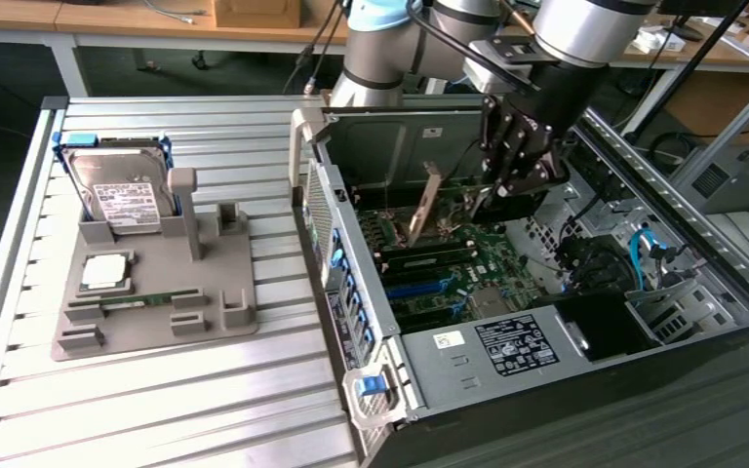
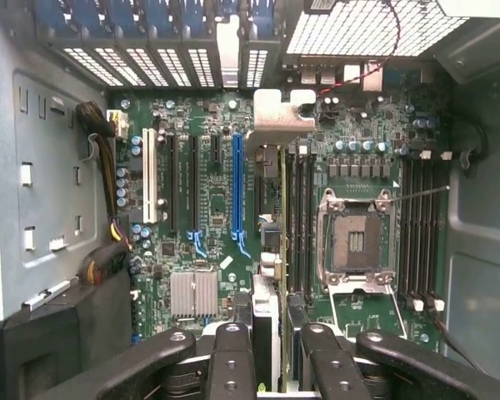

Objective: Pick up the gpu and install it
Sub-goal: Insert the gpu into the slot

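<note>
the gpu [image 1: 431, 195] hangs edge-down inside the open computer case [image 1: 687, 234], just above the motherboard [image 2: 196, 242] slots, clamped in the pincer [image 2: 271, 354]. it looks light, stiff and fragile, best held by its board edges, clear of components.
</note>
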`<state>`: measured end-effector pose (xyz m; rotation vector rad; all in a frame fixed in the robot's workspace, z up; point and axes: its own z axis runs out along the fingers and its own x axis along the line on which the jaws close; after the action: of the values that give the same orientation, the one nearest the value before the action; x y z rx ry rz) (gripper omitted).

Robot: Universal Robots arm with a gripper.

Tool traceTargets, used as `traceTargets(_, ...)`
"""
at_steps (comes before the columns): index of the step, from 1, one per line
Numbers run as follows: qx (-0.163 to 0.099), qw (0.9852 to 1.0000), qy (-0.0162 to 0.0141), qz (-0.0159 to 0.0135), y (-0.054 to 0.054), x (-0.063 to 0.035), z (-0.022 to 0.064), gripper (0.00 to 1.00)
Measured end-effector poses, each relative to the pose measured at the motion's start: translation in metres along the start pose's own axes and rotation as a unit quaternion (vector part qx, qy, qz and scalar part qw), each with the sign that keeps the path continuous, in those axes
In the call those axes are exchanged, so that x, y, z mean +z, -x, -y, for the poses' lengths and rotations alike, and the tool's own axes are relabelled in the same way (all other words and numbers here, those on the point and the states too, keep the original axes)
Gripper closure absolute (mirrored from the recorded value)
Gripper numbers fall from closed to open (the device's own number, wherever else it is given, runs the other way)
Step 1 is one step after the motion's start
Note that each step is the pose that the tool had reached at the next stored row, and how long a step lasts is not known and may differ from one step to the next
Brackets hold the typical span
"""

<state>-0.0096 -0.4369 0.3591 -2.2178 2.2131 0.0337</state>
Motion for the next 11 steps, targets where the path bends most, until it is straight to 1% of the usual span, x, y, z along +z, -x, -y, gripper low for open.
traceTargets(11,0.0,1.0,0.0,0.0001,-0.002,0.0023,-0.011,0.73)
